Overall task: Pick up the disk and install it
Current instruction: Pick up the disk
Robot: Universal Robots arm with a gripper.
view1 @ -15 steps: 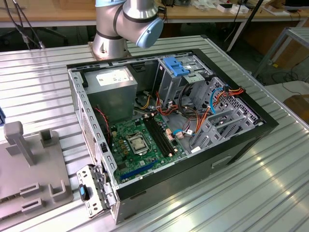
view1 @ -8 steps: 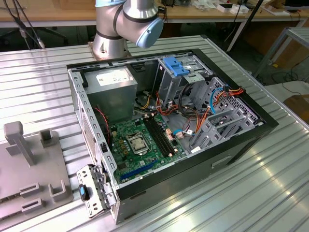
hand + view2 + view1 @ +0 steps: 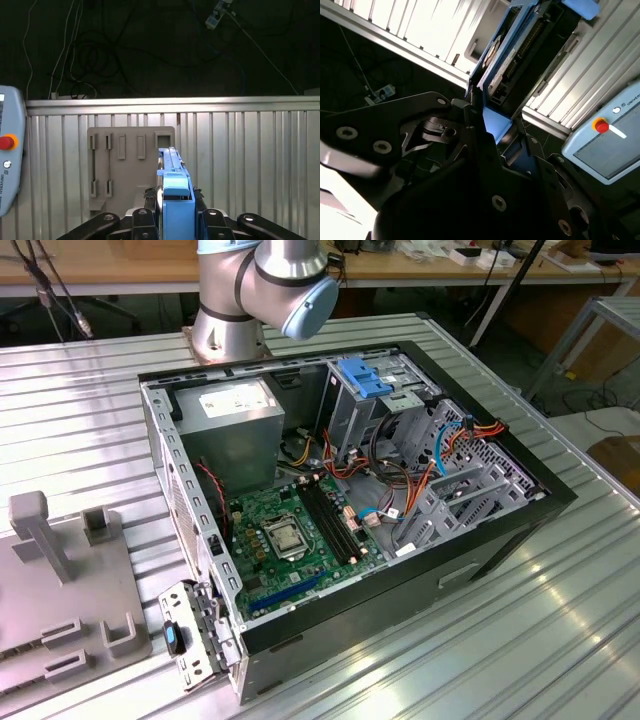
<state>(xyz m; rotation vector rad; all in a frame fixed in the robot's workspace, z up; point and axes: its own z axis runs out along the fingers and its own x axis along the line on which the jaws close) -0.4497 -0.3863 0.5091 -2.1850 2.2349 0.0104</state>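
Observation:
My gripper (image 3: pixel 172 202) is shut on the disk (image 3: pixel 171 170), a flat drive with bright blue rails, seen edge-on between the black fingers (image 3: pixel 142 217) in the first wrist view. In the second wrist view the disk (image 3: pixel 512 55) sticks out past the gripper (image 3: pixel 492 122), showing its dark body and blue frame. It hangs in the air above the ribbed metal table (image 3: pixel 250 165), over a grey slotted holder plate (image 3: pixel 125 165). The open computer case (image 3: pixel 350 490) lies on its side in the exterior view, with a metal drive cage (image 3: pixel 375 385) at its far end.
The arm's base (image 3: pixel 250 300) stands behind the case. A grey fixture plate (image 3: pixel 60 580) with upright blocks lies at the exterior view's left. A pendant with a red button (image 3: pixel 6 142) rests by the table edge. Cables (image 3: pixel 400 490) run inside the case.

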